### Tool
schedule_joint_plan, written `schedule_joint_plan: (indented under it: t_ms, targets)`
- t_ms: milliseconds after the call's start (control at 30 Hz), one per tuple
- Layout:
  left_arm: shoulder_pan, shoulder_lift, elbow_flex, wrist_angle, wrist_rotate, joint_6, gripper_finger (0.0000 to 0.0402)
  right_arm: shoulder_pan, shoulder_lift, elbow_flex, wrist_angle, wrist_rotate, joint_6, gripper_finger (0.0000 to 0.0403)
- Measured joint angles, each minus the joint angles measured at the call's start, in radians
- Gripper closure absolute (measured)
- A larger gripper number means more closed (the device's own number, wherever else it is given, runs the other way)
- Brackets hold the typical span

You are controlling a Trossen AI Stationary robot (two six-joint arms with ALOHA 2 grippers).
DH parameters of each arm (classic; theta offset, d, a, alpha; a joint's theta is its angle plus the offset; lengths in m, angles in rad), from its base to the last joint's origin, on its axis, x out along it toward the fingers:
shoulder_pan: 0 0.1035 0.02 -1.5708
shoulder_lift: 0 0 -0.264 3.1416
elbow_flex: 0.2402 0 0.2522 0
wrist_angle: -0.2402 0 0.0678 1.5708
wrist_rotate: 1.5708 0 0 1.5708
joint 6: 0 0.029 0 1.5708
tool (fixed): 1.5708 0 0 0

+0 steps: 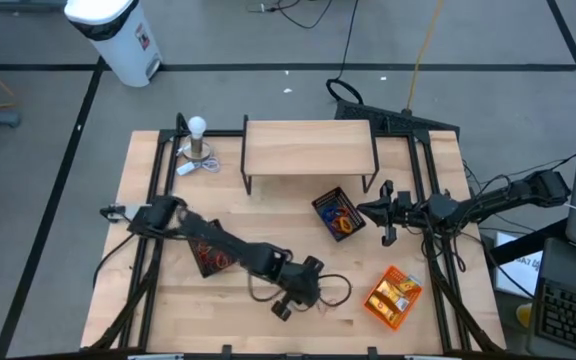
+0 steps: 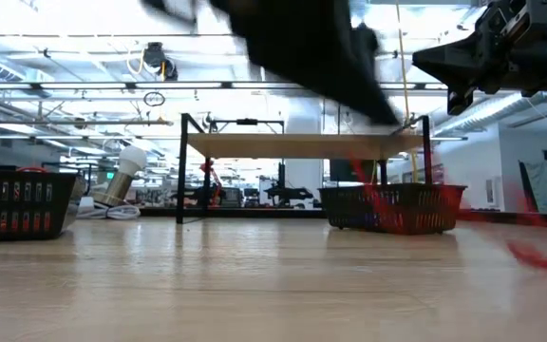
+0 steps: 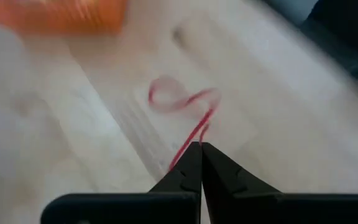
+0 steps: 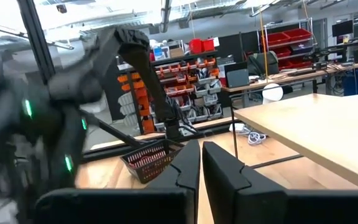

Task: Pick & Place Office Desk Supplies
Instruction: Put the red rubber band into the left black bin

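Left fingers pinched shut on a red rubber band at the lower middle of the bench.

In the left wrist view the left gripper (image 3: 200, 149) grips one end of the red rubber band (image 3: 188, 112); its long axis runs from the fingertips toward the upper middle of the frame, curling into a loop. Some supplies already sit in the black mesh tray (image 1: 336, 213) right of centre and another (image 1: 208, 258) at left; this band is not yet placed. The right gripper (image 1: 386, 215) waits beside the mesh tray, fingers shut and empty.

No lettering can be made out on the bench (the print on the yellow-and-white packets (image 1: 396, 294) in the orange tray (image 1: 380, 312) is too small to read).
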Motion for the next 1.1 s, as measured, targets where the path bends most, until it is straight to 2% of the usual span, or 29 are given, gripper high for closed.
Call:
schedule_joint_plan:
  t_ms: [400,533,833,1100]
  targets:
    - [-0.103,-0.417,-0.061,-0.118,-0.072,0.022,0.0401,0.000,0.002,0.000,-0.002,-0.004,0.009,0.0390]
    - [-0.119,-0.548,-0.094,-0.190,-0.148,-0.035,0.0401,0.000,0.002,0.000,-0.002,-0.004,0.011,0.0390]
    - [-0.153,-0.847,-0.261,-0.409,-0.373,-0.282,0.0401,0.000,0.002,0.000,-0.001,-0.005,0.016,0.0389]
    - [-0.228,-1.106,-0.518,-0.423,-0.435,-0.539,0.0401,0.000,0.002,-0.001,-0.001,-0.005,0.016,0.0389]
